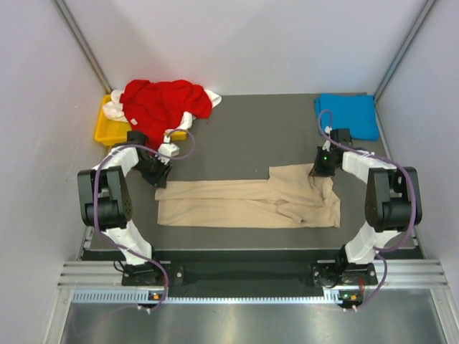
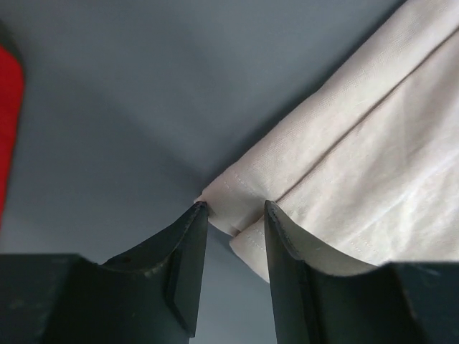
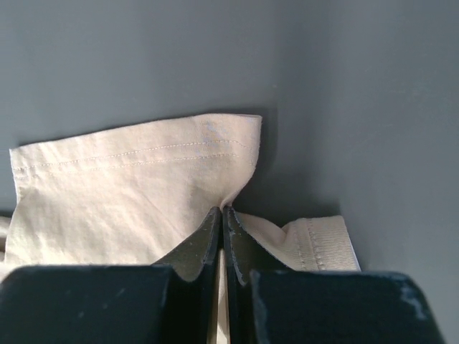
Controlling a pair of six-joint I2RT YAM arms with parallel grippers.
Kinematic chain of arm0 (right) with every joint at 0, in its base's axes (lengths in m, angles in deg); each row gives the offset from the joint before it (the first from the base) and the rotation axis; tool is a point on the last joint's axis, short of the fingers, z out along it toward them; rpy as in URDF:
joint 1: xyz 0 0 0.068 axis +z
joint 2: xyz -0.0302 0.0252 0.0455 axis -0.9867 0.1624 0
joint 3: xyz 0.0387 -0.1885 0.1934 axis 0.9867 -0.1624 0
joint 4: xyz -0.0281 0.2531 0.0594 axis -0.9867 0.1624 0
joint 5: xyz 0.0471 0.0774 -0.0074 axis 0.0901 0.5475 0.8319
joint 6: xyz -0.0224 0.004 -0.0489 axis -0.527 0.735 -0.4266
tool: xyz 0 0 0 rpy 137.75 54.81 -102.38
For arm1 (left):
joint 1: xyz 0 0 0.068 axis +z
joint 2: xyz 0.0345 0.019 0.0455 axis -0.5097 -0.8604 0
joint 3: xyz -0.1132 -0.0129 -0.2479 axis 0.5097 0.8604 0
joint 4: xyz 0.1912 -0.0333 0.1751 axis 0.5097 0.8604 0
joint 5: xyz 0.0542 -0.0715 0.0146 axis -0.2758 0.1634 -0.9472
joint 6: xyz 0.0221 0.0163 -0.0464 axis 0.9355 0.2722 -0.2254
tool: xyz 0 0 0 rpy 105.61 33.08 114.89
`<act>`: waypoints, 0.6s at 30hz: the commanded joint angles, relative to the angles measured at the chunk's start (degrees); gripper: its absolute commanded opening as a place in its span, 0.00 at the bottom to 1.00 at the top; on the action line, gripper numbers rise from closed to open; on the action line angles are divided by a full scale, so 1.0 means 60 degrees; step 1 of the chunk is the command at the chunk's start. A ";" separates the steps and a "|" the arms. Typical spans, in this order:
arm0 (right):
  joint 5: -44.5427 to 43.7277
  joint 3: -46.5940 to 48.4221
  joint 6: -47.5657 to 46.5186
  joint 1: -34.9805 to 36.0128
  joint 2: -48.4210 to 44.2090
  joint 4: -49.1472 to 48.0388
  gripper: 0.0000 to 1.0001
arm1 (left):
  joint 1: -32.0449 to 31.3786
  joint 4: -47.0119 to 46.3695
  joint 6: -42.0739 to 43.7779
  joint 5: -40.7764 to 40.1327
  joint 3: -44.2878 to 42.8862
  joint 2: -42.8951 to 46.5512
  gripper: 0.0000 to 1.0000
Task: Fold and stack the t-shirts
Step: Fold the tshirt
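Note:
The beige t-shirt lies folded into a long strip across the middle of the dark mat. My left gripper is at its far left corner. In the left wrist view the gripper is open, and the corner of the beige t-shirt lies between its fingertips. My right gripper is at the shirt's far right end. In the right wrist view it is shut on a raised fold of the beige t-shirt. The blue t-shirt lies folded at the back right. The red t-shirt is heaped at the back left over the white t-shirt.
A yellow plastic tray stands at the back left under the red and white heap. White walls close in on both sides and at the back. The mat's near edge meets a metal rail by the arm bases.

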State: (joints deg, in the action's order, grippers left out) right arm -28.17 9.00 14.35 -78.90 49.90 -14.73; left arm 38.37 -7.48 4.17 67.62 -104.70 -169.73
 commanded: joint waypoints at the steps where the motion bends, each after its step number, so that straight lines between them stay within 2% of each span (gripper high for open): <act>1: 0.0268 0.0373 -0.0046 -0.0117 -0.0169 -0.0355 0.00 | 0.0104 0.0008 0.0149 -0.0158 -0.0279 -0.0334 0.43; 3: 0.0298 0.0417 -0.0060 -0.0117 -0.0184 -0.0341 0.00 | 0.0104 0.0432 0.0339 -0.0041 -0.0308 -0.0467 0.42; 6: 0.0443 0.0461 -0.0090 -0.0117 -0.0286 -0.0311 0.00 | 0.0104 0.1032 0.0734 0.0426 -0.0206 -0.0395 0.32; 7: 0.0473 0.0476 -0.0104 -0.0117 -0.0315 -0.0282 0.00 | 0.0104 0.1136 0.0808 0.0486 -0.0177 -0.0220 0.27; 8: 0.0502 0.0476 -0.0104 -0.0103 -0.0359 -0.0296 0.00 | 0.0104 0.1282 0.0924 0.0559 -0.0118 -0.0102 0.16; 11: 0.0532 0.0534 -0.0134 -0.0103 -0.0476 -0.0253 0.00 | 0.0104 0.1386 0.0984 0.0677 -0.0118 0.0279 0.00; 14: 0.0576 0.0593 -0.0177 -0.0117 -0.0608 -0.0194 0.00 | 0.0104 0.1430 0.0911 0.0604 -0.0162 0.0543 0.01; 15: 0.0605 0.0593 -0.0192 -0.0103 -0.0724 -0.0194 0.00 | 0.0104 0.1459 0.0896 0.0618 -0.0205 0.0602 0.07; 18: 0.0737 0.0608 -0.0221 -0.0117 -0.0770 -0.0179 0.00 | 0.0104 0.1474 0.0911 0.0633 -0.0162 0.0705 0.17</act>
State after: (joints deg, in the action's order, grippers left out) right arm -25.26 9.87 14.20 -78.96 48.30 -14.66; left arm 38.74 -0.81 8.65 69.11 -105.18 -168.02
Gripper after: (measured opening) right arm 0.007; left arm 0.138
